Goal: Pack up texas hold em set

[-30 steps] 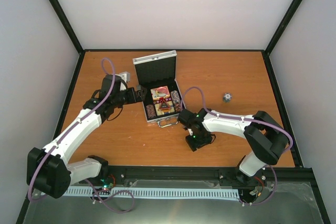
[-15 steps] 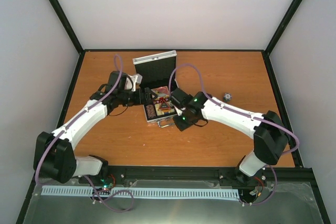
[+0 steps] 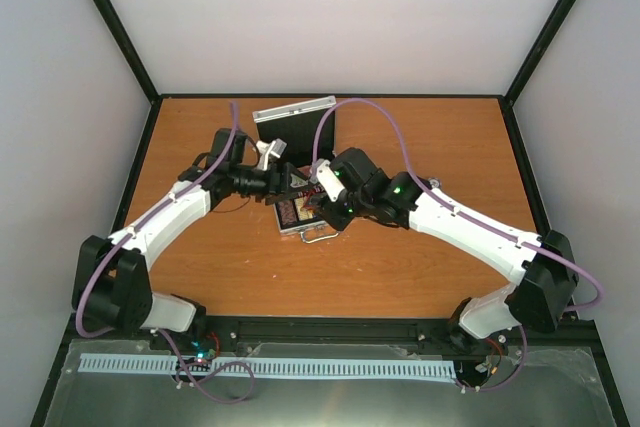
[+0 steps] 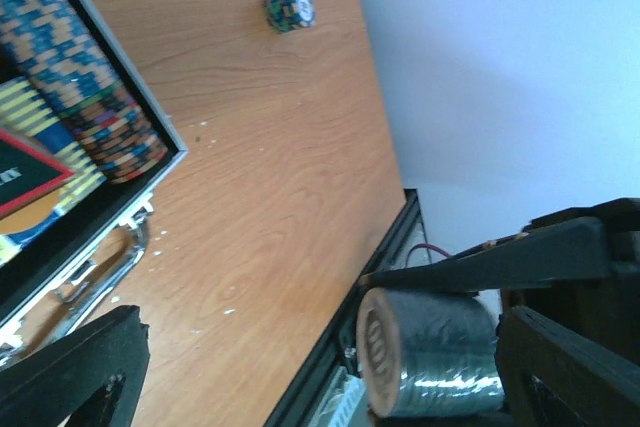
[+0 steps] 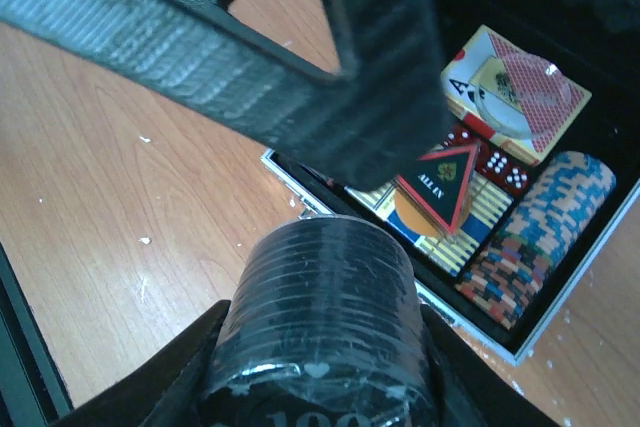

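Overhead, the case (image 3: 292, 230) sits mid-table with its lid (image 3: 290, 132) upright at the far side and its handle (image 3: 320, 237) toward the arm bases. Both arms stretch inward over it, the left gripper (image 3: 288, 183) at its left edge and the right gripper (image 3: 322, 203) above the tray.

From the left wrist, the left fingers (image 4: 75, 367) are spread wide. A loose stack (image 4: 290, 9) lies apart on the table (image 4: 280, 177).

From the right wrist, the right gripper pinches a dark chip stack (image 5: 320, 317), with "100" partly legible on its face. Below it, the triangular button (image 5: 445, 179) reads "ALL IN", beside a deck (image 5: 515, 97) showing "A". A chip row (image 5: 540, 237) lies on its side along the case wall.
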You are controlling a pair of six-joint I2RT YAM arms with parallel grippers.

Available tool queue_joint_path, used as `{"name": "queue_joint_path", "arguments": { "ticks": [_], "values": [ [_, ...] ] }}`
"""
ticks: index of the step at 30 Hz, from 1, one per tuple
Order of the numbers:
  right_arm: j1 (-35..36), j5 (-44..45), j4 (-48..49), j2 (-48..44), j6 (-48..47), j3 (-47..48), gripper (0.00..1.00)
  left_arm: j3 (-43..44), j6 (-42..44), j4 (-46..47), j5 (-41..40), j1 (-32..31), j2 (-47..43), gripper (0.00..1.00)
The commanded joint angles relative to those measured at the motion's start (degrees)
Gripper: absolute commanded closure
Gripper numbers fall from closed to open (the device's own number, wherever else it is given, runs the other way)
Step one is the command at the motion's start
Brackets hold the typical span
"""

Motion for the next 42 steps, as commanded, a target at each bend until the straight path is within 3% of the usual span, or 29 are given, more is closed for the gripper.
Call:
{"name": "queue_joint_path", "arguments": {
  "ticks": [1,15,19,24,28,30,42],
  "values": [
    [0.19,-2.04,4.90,-0.33,-5.96,-0.55,0.62,2.76,-4.62,5.18,6.47,-0.38,0.97,0.04],
    [0.15,-0.68,4.18,2.09,-8.31,1.58,0.62,10.41,2.68,-3.18,7.12,-4.66,5.96,0.04],
    [0.15,0.07,4.26,2.80,-7.91,2.05,0.62,10.86,5.21,-6.53,4.68,-5.48,6.51,0.09],
    [0.15,0.49,4.41,3.43,-6.98,2.54,0.62,10.82,8.36,-10.52,1.87,-5.57,6.03,0.22],
    [0.15,1.27,4.46,3.71,-6.86,2.78,0.62,9.47,8.01,-9.99,2.27,-5.66,4.54,0.27],
    [0.15,1.51,4.58,3.47,-6.66,2.98,0.62,8.52,7.79,-10.10,2.12,-5.65,4.13,0.33],
    [0.15,0.23,5.90,2.45,-4.80,2.28,0.62,5.39,5.04,-6.56,1.17,-8.88,2.89,0.35]
  ]
}}
